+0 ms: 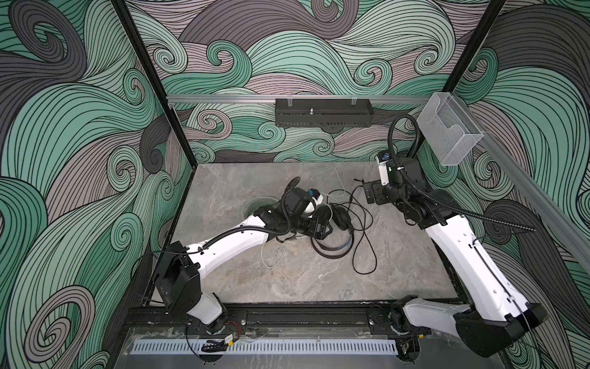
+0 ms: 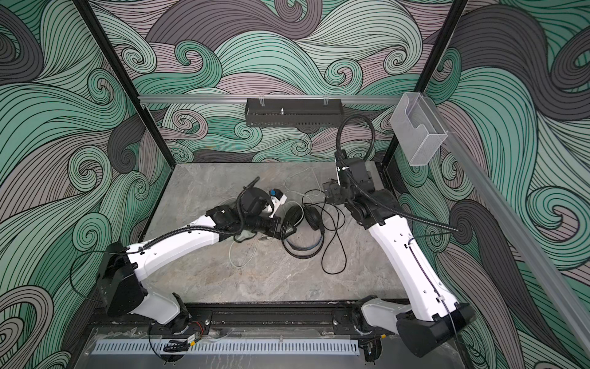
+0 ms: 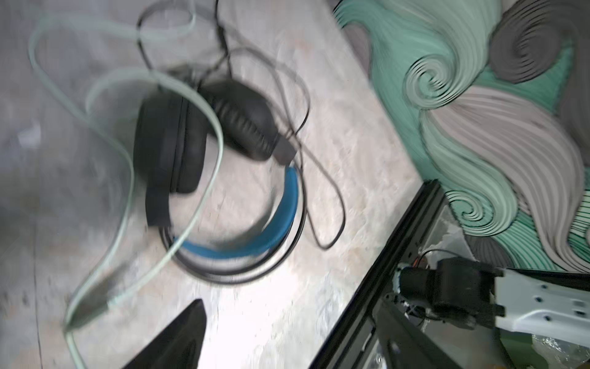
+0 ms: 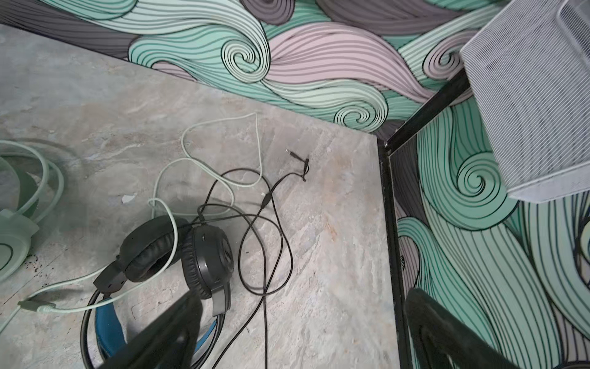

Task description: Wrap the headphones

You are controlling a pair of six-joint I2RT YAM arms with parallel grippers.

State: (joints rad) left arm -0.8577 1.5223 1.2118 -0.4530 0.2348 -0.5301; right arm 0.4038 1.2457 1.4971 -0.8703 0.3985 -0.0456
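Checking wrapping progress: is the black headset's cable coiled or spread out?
Spread out. The black cable lies in loose loops across the table, its plug lying apart from the black headset.

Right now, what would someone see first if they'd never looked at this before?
Probably the swirly green wave walls all around. Then the black headphones with a blue headband, in the middle of the grey table, tangled in loose black cable and pale green cable. The white left arm and right arm reach in from the near edge.
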